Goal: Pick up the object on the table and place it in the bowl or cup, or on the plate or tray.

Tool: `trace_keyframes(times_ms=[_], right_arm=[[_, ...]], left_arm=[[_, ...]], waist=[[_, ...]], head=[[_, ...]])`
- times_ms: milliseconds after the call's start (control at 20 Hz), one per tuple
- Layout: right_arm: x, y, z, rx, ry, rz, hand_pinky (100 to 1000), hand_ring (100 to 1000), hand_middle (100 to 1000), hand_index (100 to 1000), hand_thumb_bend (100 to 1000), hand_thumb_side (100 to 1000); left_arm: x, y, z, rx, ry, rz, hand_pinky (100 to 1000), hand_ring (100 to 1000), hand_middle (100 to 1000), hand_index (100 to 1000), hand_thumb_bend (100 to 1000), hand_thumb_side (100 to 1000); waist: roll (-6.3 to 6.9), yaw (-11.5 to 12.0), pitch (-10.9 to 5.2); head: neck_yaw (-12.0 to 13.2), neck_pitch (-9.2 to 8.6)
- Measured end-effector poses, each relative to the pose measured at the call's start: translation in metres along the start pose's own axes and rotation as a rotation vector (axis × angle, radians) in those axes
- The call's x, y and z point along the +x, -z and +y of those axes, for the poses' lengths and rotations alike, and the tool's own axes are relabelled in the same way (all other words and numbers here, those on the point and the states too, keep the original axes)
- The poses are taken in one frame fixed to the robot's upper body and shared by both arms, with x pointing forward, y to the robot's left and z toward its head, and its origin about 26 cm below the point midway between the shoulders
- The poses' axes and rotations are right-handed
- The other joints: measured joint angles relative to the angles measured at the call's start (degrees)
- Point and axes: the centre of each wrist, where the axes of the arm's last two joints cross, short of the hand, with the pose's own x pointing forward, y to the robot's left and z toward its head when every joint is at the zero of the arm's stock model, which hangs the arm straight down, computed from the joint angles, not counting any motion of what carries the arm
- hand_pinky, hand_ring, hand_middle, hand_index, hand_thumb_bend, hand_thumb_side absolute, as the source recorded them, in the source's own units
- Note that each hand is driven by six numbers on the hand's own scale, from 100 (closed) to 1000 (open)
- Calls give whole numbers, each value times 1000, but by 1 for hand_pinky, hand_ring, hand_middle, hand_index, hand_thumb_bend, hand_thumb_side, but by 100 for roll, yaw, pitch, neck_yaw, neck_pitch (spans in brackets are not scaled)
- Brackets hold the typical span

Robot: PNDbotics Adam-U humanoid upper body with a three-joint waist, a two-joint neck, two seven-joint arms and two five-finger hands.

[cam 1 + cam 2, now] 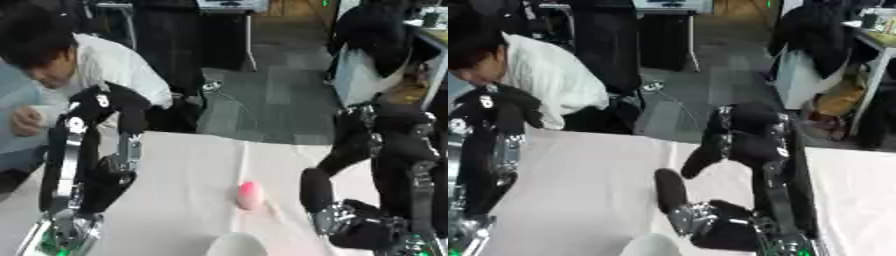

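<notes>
A small pink egg-shaped object [249, 195] lies on the white table [184, 170], a little right of the middle. Just in front of it, at the bottom edge, shows the rim of a white bowl or cup [236, 246]. My right hand [350, 222] is held up high, right of the pink object and is apart from it. Its fingers are bent, and it hides the pink object in the right eye view. My left hand [112, 172] is at the left raised, with its fingers curled, well away from the object. Both hands show clearly as black fingers with silver metal parts.
The table's far edge [262, 141] runs across the middle of the view, with grey floor, chairs and desks beyond it. A person in a white shirt [114, 65] leans in at the far left corner of the table.
</notes>
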Motion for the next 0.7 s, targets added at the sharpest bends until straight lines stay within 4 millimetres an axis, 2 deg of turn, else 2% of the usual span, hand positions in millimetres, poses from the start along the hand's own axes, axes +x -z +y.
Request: trace_keyframes(times_ms=[50,100,350,450,550,650,700], right_arm=[[0,0,1,6,3,9,100,255,342,445,219,379],[-1,-1,2,15,7,17,100,308,400,490,209,403],[-7,-8,11,87,28,102,100,439,540,608,184,490],[-15,-8,17,136,37,141,100,493,595,669,177,528],[-24,-5,25,190,44,175,100,503,605,679,173,536],[-33,-5,34,237,50,217,100,568,670,732,154,580],[-39,-2,39,261,50,230,100,542,645,713,163,562]], left_arm=[[0,0,0,1,-1,1,508,391,542,615,100,674],[0,0,-1,2,-1,2,510,391,542,616,100,674],[0,-2,0,-2,1,11,513,391,543,618,100,674],[-1,-3,0,-5,2,15,514,391,544,619,100,674],[-1,-5,0,-8,4,23,514,391,544,619,100,674],[-2,-6,0,-12,5,30,518,391,545,621,100,674],[-2,-7,0,-14,5,34,516,391,544,620,100,674]], waist=[[2,0,0],[4,0,-1],[17,26,-9],[17,27,-31],[15,25,-56],[12,12,-72],[12,8,-73]], head=[[0,21],[0,42],[-25,119],[-120,163],[-216,202],[-286,235],[-318,260]])
